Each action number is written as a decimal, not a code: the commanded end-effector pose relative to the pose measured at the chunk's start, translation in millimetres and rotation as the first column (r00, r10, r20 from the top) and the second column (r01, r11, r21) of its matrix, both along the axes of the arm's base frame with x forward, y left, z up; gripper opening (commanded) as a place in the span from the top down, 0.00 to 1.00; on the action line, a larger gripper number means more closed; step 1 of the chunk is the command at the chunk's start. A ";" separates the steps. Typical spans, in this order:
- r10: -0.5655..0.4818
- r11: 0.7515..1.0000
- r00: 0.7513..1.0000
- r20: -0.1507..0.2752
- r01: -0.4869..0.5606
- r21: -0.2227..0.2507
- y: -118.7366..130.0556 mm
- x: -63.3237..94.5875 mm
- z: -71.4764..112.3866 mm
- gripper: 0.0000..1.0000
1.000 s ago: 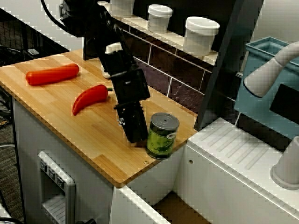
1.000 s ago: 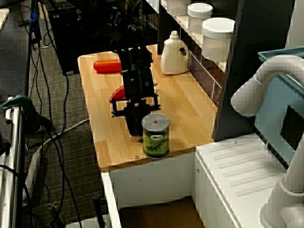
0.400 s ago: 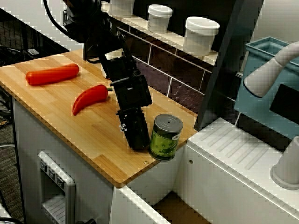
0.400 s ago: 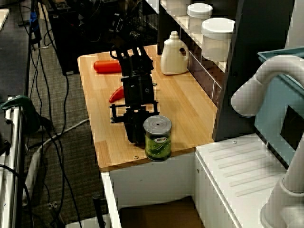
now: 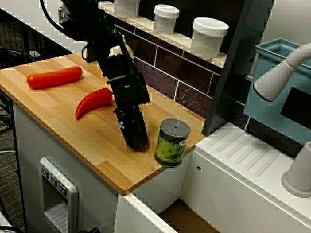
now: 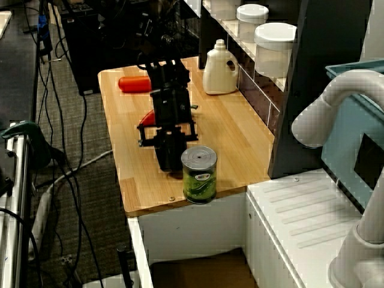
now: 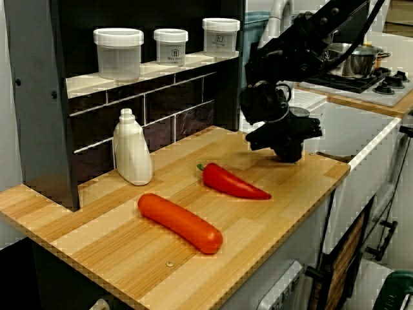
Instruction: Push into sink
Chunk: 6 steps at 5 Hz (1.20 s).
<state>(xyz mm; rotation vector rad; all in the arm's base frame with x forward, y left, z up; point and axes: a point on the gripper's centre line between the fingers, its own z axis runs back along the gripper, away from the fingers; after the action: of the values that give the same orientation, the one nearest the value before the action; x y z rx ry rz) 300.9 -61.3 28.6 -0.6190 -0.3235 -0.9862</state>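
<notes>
Since the frame a second ago the green can [image 5: 172,142] is shifted slightly toward the counter edge [image 5: 146,177]; the gripper [image 5: 134,137] is backed off it.

Front-corner view: can upright, sink-side of the gripper, a gap between.

Side view: sink [image 6: 198,270] seen below the can.

Far-end view: can hidden. Jaws closed.
</notes>
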 end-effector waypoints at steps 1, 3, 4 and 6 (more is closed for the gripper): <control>0.034 0.999 0.998 0.047 -0.032 -0.033 18.0 11.7 21.3 1.00; 0.002 1.000 1.000 0.028 -0.001 -0.029 -21.1 11.4 15.3 1.00; 0.001 0.999 1.000 0.028 0.001 -0.043 -40.8 11.8 13.1 1.00; -0.030 0.999 1.000 0.003 0.030 -0.028 -70.6 10.4 4.4 1.00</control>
<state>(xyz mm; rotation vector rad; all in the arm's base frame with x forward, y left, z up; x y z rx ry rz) 304.9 -132.9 24.2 -0.6666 -0.2959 -0.9913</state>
